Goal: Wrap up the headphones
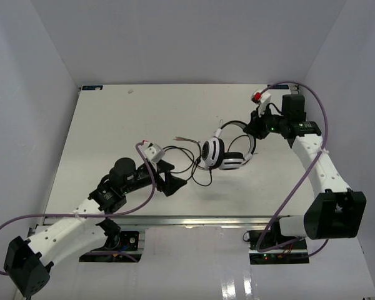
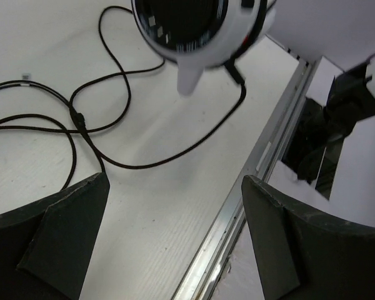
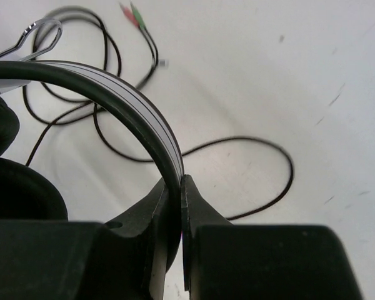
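The headphones [image 1: 222,153] hang above the table's middle, white cups with black pads side by side. The black-and-white headband [image 3: 125,106] arches toward my right gripper [image 3: 178,194], which is shut on it; from above that gripper [image 1: 257,125] sits at the band's far right end. The thin dark cable [image 1: 184,156] lies in loose loops left of the cups, and its red and green plugs [image 3: 132,14] rest on the table. My left gripper [image 1: 175,181] stands open just left of and below the cups, holding nothing. One cup [image 2: 194,28] shows beyond its fingers [image 2: 56,237], with cable loops [image 2: 81,119] alongside.
The table's near edge is a metal rail [image 2: 256,187], right under my left gripper. White walls enclose the table [image 1: 112,125] on three sides. Thick purple arm cables [image 1: 294,187] hang beside both arms.
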Action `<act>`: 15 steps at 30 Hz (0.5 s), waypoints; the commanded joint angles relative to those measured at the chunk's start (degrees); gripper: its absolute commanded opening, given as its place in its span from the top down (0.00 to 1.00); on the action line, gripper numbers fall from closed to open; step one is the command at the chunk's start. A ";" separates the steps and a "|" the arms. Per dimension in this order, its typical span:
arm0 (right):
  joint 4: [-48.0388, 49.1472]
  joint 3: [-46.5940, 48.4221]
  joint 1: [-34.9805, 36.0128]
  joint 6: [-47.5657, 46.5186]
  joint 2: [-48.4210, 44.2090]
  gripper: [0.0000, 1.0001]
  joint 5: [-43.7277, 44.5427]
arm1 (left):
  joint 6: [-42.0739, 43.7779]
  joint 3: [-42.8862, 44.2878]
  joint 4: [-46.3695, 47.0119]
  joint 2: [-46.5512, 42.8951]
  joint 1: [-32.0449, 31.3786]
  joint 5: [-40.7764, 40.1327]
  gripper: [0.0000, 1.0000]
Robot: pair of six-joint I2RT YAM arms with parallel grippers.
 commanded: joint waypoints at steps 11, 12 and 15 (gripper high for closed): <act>12.53 21.52 -1.53 33.49 -2.73 0.92 -5.56 | 15.03 -5.24 33.38 9.40 -0.02 9.13 0.02; 14.12 21.07 -1.63 35.82 -2.78 0.92 -5.96 | 15.47 -4.50 35.07 11.24 0.03 8.33 0.02; 16.45 20.18 -1.71 38.91 -3.23 0.92 -6.21 | 16.59 -0.45 35.81 16.81 -0.03 8.35 0.02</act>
